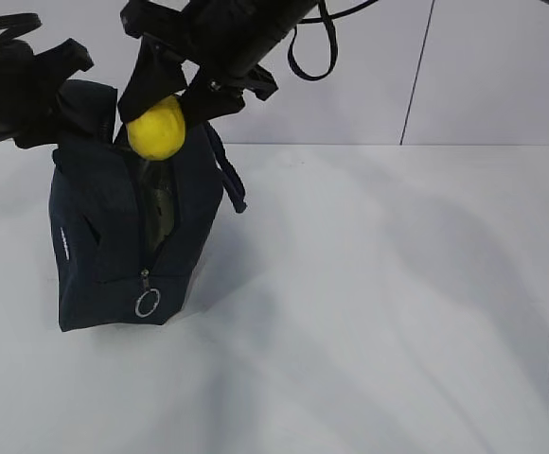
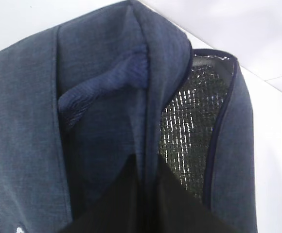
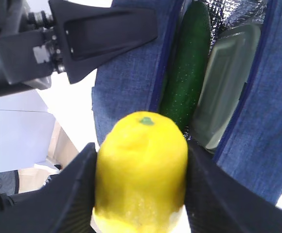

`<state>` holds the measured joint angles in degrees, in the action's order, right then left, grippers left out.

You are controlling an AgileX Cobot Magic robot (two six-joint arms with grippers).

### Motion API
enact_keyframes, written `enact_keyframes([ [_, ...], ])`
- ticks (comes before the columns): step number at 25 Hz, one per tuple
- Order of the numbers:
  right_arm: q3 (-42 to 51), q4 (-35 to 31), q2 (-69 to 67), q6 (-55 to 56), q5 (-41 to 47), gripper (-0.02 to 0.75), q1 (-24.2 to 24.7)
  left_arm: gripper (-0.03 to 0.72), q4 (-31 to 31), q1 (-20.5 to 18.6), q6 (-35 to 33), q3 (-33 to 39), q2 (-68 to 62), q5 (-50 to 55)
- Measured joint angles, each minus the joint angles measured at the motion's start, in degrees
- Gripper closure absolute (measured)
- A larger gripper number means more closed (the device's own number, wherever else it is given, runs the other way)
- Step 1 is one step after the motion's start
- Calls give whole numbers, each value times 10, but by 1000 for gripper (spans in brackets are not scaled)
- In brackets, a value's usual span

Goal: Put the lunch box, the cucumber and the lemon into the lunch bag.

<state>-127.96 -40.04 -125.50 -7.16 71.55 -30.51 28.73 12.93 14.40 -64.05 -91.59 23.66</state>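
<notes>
Right wrist view: my right gripper [image 3: 141, 194] holds the lemon [image 3: 141, 170] directly above the lunch bag [image 3: 126, 77] mouth, beside the cucumber [image 3: 187, 68] and lunch box [image 3: 228, 82]. Left gripper is closed on the bag's edge, I judge.

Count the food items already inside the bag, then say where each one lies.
2. The cucumber lies inside along the left wall, and the lunch box beside it to the right. The lemon remains outside; deeper items could be hidden.

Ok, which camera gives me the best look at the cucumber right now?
The right wrist view: the cucumber lies in plain sight inside the open lunch bag, beside the lunch box, beyond the held lemon. The exterior view shows only a dim glimpse through the bag's opening; the left wrist view shows just fabric and lining.
</notes>
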Motion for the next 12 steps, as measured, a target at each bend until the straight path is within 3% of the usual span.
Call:
enact_keyframes([
  [12, 0, -1, -28, -23, -80, 341, 0, 685, 0, 0, 0, 0, 0, -1],
])
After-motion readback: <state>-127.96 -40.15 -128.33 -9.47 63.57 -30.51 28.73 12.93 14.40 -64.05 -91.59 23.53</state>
